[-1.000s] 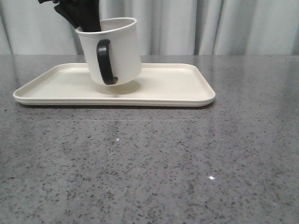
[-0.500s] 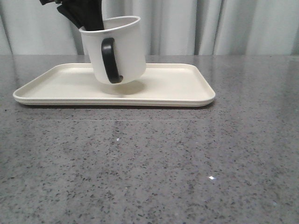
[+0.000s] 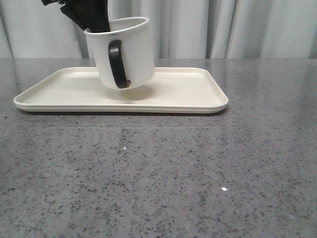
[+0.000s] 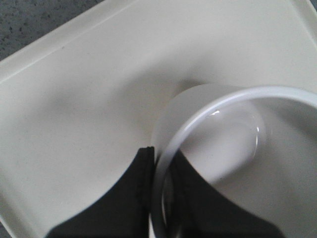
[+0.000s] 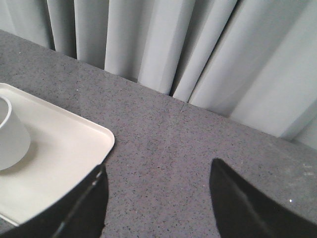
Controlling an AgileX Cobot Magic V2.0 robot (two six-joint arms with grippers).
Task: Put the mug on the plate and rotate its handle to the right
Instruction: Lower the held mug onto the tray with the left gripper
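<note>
The white mug (image 3: 130,54) hangs tilted just above the cream plate (image 3: 183,94), over its middle. Its black handle (image 3: 117,64) faces the camera. No face print shows. My left gripper (image 3: 91,22) is shut on the mug's rim at its far left side, one finger inside and one outside; the left wrist view shows the rim (image 4: 163,163) pinched between the black fingers (image 4: 143,183), with the plate (image 4: 74,99) below. My right gripper (image 5: 157,173) is open and empty above the grey table, to the right of the plate's corner (image 5: 99,144). The mug also shows in the right wrist view (image 5: 10,139).
A grey speckled stone table (image 3: 163,173) runs under the plate and toward the camera. Pale curtains (image 3: 223,27) hang behind the table's far edge. The right arm does not show in the front view.
The mug moved a little to the right and up with my left gripper one second ago, then stayed nearly still over the last half second. The handle shifted slightly right.
</note>
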